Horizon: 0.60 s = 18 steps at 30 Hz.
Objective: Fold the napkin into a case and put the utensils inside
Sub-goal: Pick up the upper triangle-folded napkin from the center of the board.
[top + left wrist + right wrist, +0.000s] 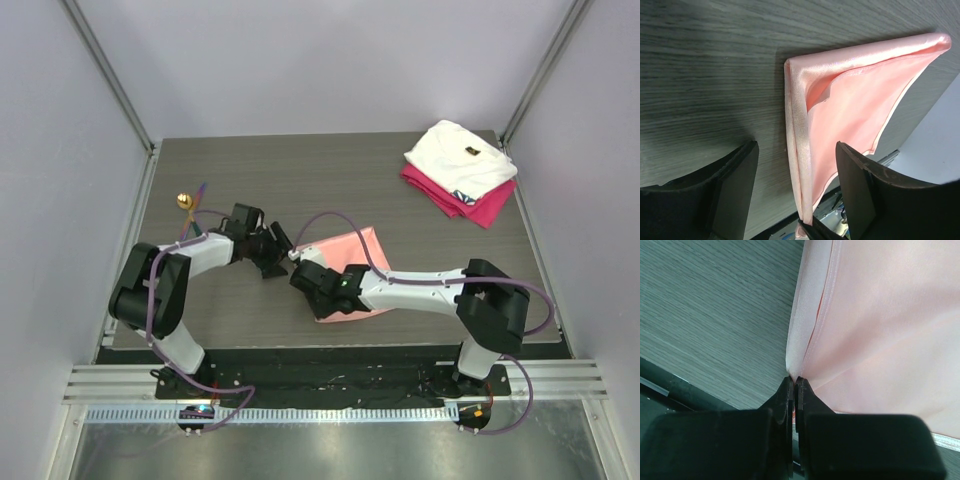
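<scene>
**Right tool pinches the napkin's corner; left tool stands wide at the fold**

The right tool (794, 381) has its jaws pressed together on the near corner of the napkin (880, 315), where the folded edge ends; the salmon-pink cloth spreads out ahead of this tool and to its right, lying in two layers on the table (300, 170); bare grey wood grain shows to the tool's left.

The left tool (796, 145) is spread wide and holds nothing; in its wrist view the folded edge of the napkin runs forward from between its two dark fingers (735, 190), then turns at a corner and stretches away to the tool's right; the upper layer is curled back a little just beyond that corner, with the lower layer's shiny border showing around it; whether either finger touches the cloth cannot be told; at the bottom of that view the cloth's corner disappears into the dark tip of the other tool.

From above, the two tools meet tip to tip at the napkin's left side, the left tool coming from the left, the right tool from the near right; the utensils (190, 200), a gold bowl and thin coloured handles, lie behind the left tool, well apart from the napkin; a folded white cloth (460, 155) on a folded magenta cloth (470, 205) sits well beyond the right tool.
</scene>
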### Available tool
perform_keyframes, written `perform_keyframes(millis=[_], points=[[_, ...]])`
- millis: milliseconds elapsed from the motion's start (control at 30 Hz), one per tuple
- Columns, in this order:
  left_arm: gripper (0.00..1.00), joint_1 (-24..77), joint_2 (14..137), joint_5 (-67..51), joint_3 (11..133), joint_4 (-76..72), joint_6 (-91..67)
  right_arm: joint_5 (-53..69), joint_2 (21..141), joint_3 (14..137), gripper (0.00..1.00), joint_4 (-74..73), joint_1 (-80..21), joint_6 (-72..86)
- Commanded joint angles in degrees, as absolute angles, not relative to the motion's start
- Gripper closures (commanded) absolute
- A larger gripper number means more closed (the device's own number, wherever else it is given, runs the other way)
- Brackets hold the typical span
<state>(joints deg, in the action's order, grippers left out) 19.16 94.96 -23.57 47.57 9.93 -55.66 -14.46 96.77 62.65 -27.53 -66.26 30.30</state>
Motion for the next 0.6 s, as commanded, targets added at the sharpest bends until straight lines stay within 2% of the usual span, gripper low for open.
perform_keyframes(millis=[0,567], points=[[0.33,20.1,97.0,-20.7,49.1,9.0,-56.6,-14.3,93.6,62.8,0.99,-25.6,-65.9,30.0],[0.47,21.6,104.1,-18.6,53.3,8.3,-58.5,-14.2,91.8,62.9,0.99,-25.0,-64.2,28.8]])
